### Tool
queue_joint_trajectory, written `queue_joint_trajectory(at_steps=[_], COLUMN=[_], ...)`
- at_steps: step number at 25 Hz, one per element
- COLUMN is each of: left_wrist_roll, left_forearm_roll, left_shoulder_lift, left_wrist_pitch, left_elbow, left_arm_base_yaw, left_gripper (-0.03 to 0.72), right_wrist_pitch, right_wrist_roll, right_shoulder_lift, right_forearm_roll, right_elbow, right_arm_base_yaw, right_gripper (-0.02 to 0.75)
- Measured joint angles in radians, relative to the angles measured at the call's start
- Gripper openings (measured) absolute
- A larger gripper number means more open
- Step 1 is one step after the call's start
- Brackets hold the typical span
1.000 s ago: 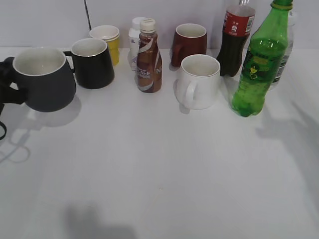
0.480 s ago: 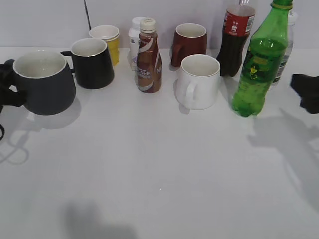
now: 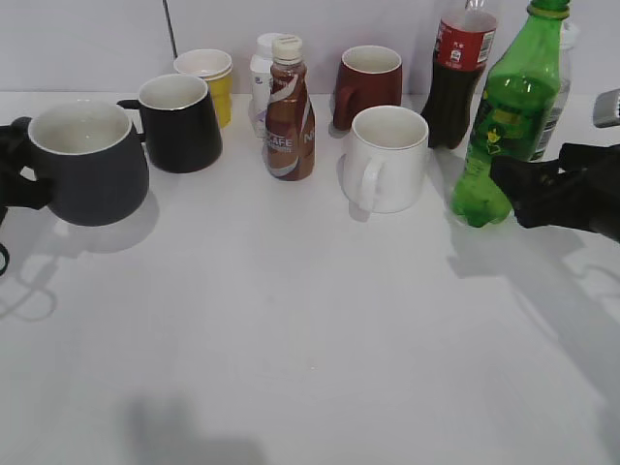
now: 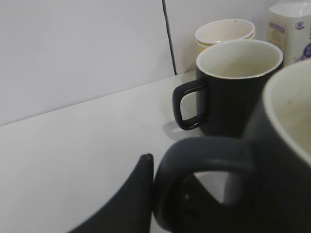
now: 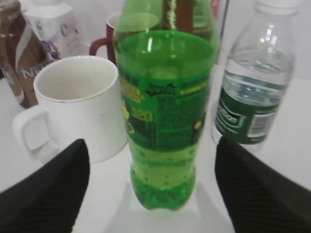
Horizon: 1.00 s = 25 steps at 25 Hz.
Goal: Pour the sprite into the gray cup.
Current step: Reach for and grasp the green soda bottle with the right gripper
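Nearest us, the lower half of the exterior frame is bare white tabletop (image 3: pixel 310 368), likely kept free as pouring room.

Mid-left we see the gray cup (image 3: pixel 89 163) with the left pincer (image 3: pixel 17 165) at its handle. The left wrist view shows one dark finger (image 4: pixel 127 199) pressed against the outside of the loop; the jaws are nearly shut, so we call it a grasp. We judge the cup is taken by the handle so its mouth stays open to a pour.

Mid-right, the right pincer (image 3: pixel 513 189) is spread wide, its two pads (image 5: pixel 46 194) flanking the lower body of the sprite (image 3: pixel 509 121) with a gap on both sides, gripping nothing. The bottle stands upright at the right of the row, its cap cut off by the top edge of the frame. We judge the low approach suits a stable grip for tilting.

Farther back: white mug (image 3: pixel 386 158), brown coffee bottle (image 3: pixel 289 111), black mug (image 3: pixel 178 121). At the wall: yellow cup (image 3: pixel 206 79), maroon mug (image 3: pixel 368 85), cola bottle (image 3: pixel 459 73), and a water bottle (image 5: pixel 253 77) just behind the sprite.
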Motion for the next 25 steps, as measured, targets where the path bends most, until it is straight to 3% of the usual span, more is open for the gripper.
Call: queue_joint_trajectory(at_steps=[5, 10, 12, 16, 21, 25], left_wrist_roll=[0.0, 0.0, 0.0, 0.0, 0.0, 0.0], left_forearm_roll=[0.001, 0.002, 0.002, 0.002, 0.003, 0.003], left_shoulder_lift=[0.0, 0.0, 0.0, -0.025, -0.105, -0.137], left_wrist_pitch=[0.001, 0.001, 0.002, 0.046, 0.118, 0.168], left_elbow=[0.0, 0.0, 0.0, 0.0, 0.001, 0.001], left_arm_base_yaw=[-0.012, -0.09, -0.135, -0.222, -0.328, -0.383], left_gripper=[0.058, 0.058, 0.058, 0.058, 0.058, 0.058], right_wrist_pitch=[-0.02, -0.024, -0.02, 0.002, 0.149, 0.282], right_wrist_roll=[0.044, 0.073, 0.084, 0.091, 0.1, -0.027], right_shoulder_lift=[0.107, 0.207, 0.244, 0.251, 0.14, -0.008], right_forearm_roll=[-0.012, -0.018, -0.021, -0.034, -0.208, -0.238], right_elbow=[-0.086, -0.2, -0.239, -0.256, -0.253, -0.254], right_arm_base_yaw=[0.0, 0.0, 0.001, 0.001, 0.023, 0.135], right_gripper=[0.66, 0.656, 0.618, 0.412, 0.413, 0.413])
